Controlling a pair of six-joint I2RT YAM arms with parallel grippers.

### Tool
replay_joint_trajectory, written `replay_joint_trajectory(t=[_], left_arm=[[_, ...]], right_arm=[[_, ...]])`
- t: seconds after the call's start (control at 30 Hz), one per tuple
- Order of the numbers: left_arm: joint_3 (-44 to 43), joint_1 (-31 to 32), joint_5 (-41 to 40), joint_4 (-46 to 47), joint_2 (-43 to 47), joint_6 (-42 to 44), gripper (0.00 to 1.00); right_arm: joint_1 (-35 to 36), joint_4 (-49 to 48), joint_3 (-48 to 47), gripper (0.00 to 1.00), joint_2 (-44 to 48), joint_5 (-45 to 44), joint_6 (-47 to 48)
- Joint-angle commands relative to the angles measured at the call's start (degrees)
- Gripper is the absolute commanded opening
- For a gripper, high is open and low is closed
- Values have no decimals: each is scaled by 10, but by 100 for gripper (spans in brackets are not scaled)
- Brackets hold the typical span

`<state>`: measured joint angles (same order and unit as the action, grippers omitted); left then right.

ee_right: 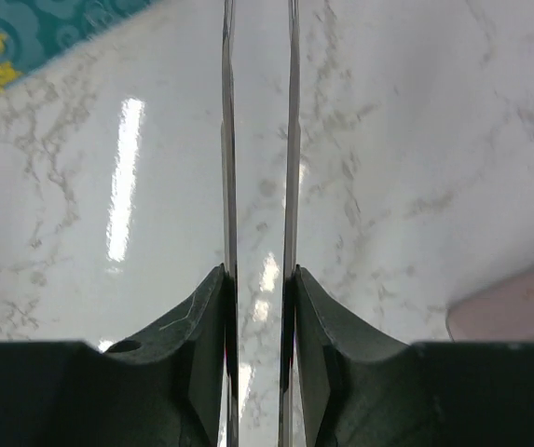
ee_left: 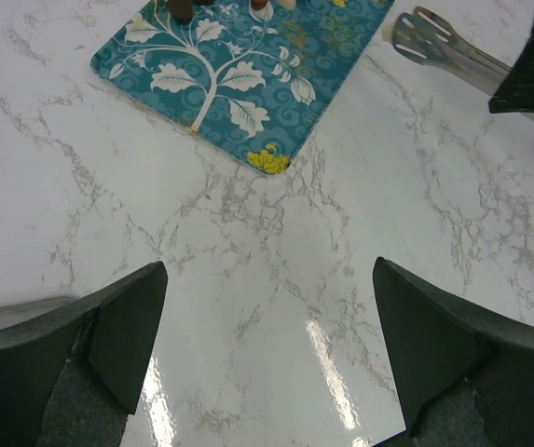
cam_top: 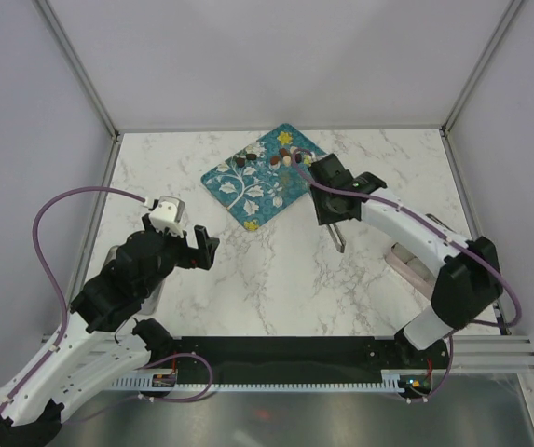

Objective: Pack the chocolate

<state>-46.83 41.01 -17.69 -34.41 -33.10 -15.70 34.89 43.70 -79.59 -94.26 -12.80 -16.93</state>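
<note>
Several small pieces of chocolate (cam_top: 265,160), dark brown, light brown and cream, lie across the far half of a teal flowered tray (cam_top: 248,200). In the left wrist view a few pieces of chocolate (ee_left: 181,9) show at the top edge of the picture. My right gripper (cam_top: 330,207) is shut on metal tongs (cam_top: 338,240), just right of the tray. The tongs' two arms (ee_right: 228,140) stand narrowly apart over bare marble, nothing between them, and the gripper's pads (ee_right: 212,289) press on them from outside. My left gripper (ee_left: 268,270) hangs open and holds nothing, over the table near the tray's near corner.
A pale pink container (cam_top: 411,265) sits on the table by the right arm and shows in the right wrist view (ee_right: 513,307). The tongs' tip (ee_left: 444,47) reaches in at the left wrist view's upper right. White walls and metal posts ring the marble table (cam_top: 294,279).
</note>
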Motion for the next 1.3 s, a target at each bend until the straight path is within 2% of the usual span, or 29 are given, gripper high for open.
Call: replay_joint_trajectory(t=[0.0, 0.23, 0.4, 0.53, 0.7, 1.27], left_arm=[[-5, 3, 9, 6, -2, 1, 100], [-5, 3, 22, 6, -1, 2, 100], [-5, 2, 30, 7, -1, 3, 100], [-5, 2, 35, 6, 0, 3, 100], [-4, 2, 37, 7, 1, 5, 100], [-3, 3, 42, 7, 7, 4, 100]], right_arm=[[-14, 81, 50, 38, 101, -53, -81], [-78, 218, 122, 38, 249, -72, -154], [-125, 289, 122, 39, 312, -79, -173], [-154, 318, 144, 39, 336, -44, -184], [-156, 347, 140, 38, 350, -50, -202], [-173, 343, 201, 39, 372, -38, -246]])
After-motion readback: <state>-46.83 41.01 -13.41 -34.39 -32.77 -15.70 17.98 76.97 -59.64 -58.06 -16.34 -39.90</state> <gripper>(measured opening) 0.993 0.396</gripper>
